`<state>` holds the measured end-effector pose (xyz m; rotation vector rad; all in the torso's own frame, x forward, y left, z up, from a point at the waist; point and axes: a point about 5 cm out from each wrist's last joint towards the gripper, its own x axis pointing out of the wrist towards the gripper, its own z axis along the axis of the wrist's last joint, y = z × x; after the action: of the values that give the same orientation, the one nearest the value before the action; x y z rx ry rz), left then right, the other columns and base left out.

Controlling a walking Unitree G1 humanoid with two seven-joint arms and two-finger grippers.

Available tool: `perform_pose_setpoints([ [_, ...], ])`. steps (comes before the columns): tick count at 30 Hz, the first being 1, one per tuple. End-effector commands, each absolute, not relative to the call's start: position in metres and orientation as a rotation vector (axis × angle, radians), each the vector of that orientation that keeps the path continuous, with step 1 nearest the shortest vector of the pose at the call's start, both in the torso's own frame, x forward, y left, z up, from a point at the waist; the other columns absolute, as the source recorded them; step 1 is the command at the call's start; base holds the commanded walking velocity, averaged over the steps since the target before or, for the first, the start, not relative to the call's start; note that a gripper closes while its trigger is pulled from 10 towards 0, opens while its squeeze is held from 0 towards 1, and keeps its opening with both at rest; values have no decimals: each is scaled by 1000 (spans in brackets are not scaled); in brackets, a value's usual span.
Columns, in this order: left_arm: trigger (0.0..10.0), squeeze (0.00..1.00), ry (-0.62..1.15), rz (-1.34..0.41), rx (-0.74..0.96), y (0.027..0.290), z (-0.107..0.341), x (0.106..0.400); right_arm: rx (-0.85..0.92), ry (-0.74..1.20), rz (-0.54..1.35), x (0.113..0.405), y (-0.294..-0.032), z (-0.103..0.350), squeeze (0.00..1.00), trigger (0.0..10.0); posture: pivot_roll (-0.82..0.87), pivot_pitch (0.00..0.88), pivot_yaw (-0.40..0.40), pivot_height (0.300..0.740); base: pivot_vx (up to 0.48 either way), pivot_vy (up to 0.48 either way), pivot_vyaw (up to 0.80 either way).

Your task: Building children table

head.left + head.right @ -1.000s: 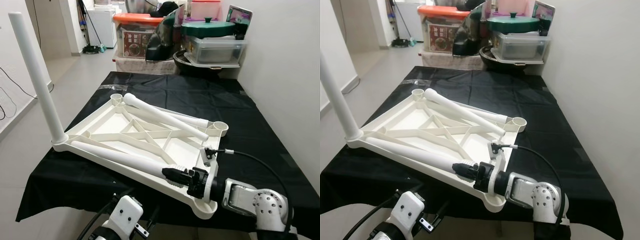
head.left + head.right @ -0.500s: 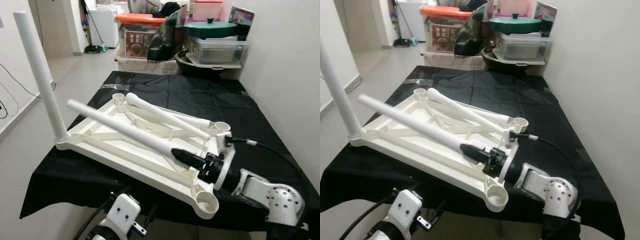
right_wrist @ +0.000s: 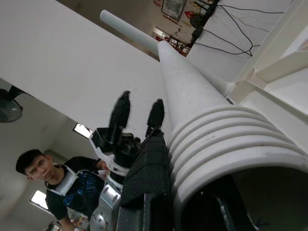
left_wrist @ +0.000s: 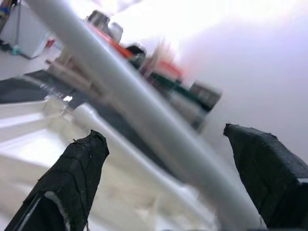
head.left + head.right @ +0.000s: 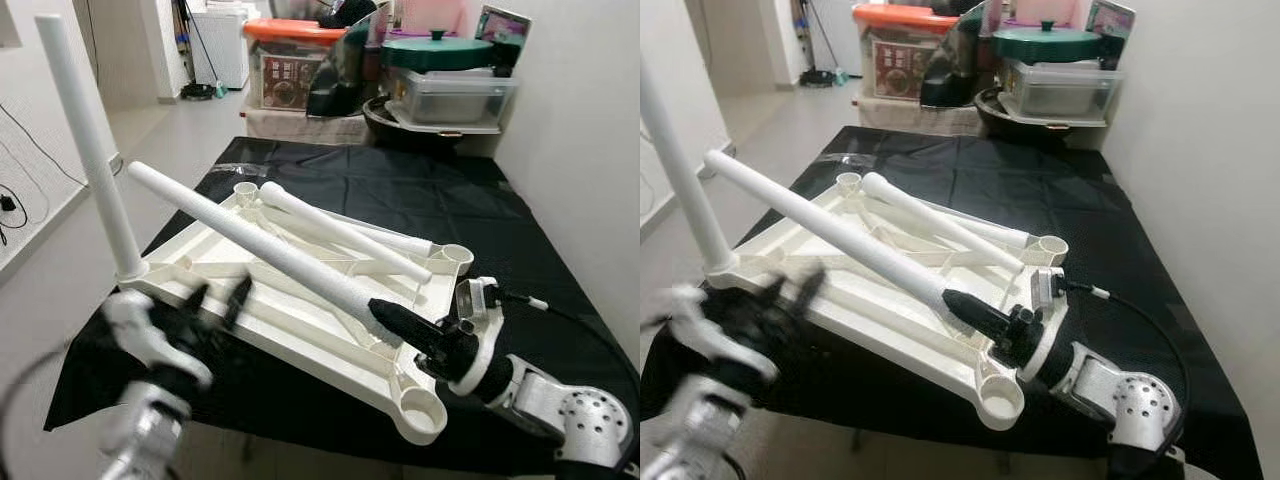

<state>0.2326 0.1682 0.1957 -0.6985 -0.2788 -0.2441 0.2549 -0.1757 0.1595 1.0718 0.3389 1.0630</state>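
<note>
A white children's tabletop [image 5: 320, 355] lies upside down on the black-covered table. One white leg [image 5: 95, 160] stands upright in its near-left corner. My right gripper [image 5: 385, 312] is shut on the threaded end [image 3: 216, 139] of a second white leg [image 5: 260, 245]. That leg is held tilted above the tabletop, its free end pointing up and to the far left. My left gripper [image 5: 218, 297], blurred, is open just under the raised leg at the tabletop's near-left edge. In the left wrist view, its fingers [image 4: 77, 178] stand either side of the leg [image 4: 144, 115] without touching it.
More white legs [image 5: 345, 232] lie across the tabletop's ribs. Open sockets show at the near-right corner [image 5: 420, 408] and far-right corner [image 5: 457, 255]. Storage boxes and pots [image 5: 440, 85] crowd the far end. A wall runs along the right; floor lies left. A person [image 3: 72, 192] stands behind.
My right gripper has lifted the leg off the tabletop and tilted its free end upward. My left arm has risen from below the table edge towards the leg.
</note>
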Motion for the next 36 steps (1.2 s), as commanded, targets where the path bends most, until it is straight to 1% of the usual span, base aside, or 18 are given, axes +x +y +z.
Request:
perform_pose_setpoints([
  [1, 10000, 1000, -270, -254, -745, 170, 196, 233, 1096, 319, 1093, 252, -178, 161, 0, 0, 114, 0, -91, 740, 0, 0, 0],
  [2, 10000, 1000, -270, -254, -745, 170, 196, 233, 1096, 319, 1093, 252, -178, 161, 0, 0, 114, 0, -91, 740, 0, 0, 0],
  [3, 10000, 1000, -320, -267, -823, 173, 206, 234, 1111, 325, 1107, 249, -179, 160, 0, 0, 114, 0, -90, 740, 0, 0, 0],
  [4, 10000, 0, -372, -291, -924, 177, 215, 233, 1118, 328, 1124, 246, -181, 159, 0, 0, 114, 0, -88, 740, 0, 0, 0],
  [5, 10000, 0, -372, -291, -924, 177, 215, 233, 1118, 328, 1124, 246, -181, 159, 0, 0, 114, 0, -88, 740, 0, 0, 0],
  [6, 10000, 0, -409, -311, -1002, 181, 221, 232, 1129, 328, 1137, 243, -182, 159, 0, 0, 114, 0, -88, 740, 0, 0, 0],
  [7, 10000, 0, -409, -311, -1002, 181, 221, 232, 1129, 328, 1137, 243, -182, 159, 0, 0, 114, 0, -88, 740, 0, 0, 0],
  [9, 10000, 0, -427, -338, -1111, 188, 223, 229, 1141, 323, 1151, 240, -184, 158, 0, 0, 113, 0, -86, 740, 0, 0, 0],
  [11, 10000, 0, -422, -360, -1163, 191, 222, 226, 1147, 320, 1160, 239, -185, 158, 0, 0, 114, 0, -85, 740, 0, 0, 0],
  [14, 10000, 0, -419, -370, -1178, 192, 222, 225, 1147, 321, 1165, 239, -185, 158, 0, 0, 114, 0, -85, 740, 0, 0, 0],
  [18, 10000, 0, -414, -386, -1223, 200, 217, 221, 1151, 328, 1190, 235, -184, 159, 0, 0, 115, 0, -86, 740, 0, 0, 0],
  [23, 10000, 0, -398, -368, -1242, 206, 212, 220, 1155, 314, 1195, 236, -185, 160, 0, 0, 116, 0, -86, 740, 0, 0, 0],
  [28, 10000, 0, -387, -333, -1247, 216, 206, 220, 1147, 334, 1267, 229, -182, 163, 0, 0, 113, 0, -86, 740, 0, 0, 0],
  [36, 10000, 0, -378, -355, -1269, 216, 207, 220, 1115, 401, 1353, 217, -173, 163, 0, 0, 110, 0, -84, 740, 0, 0, 0],
])
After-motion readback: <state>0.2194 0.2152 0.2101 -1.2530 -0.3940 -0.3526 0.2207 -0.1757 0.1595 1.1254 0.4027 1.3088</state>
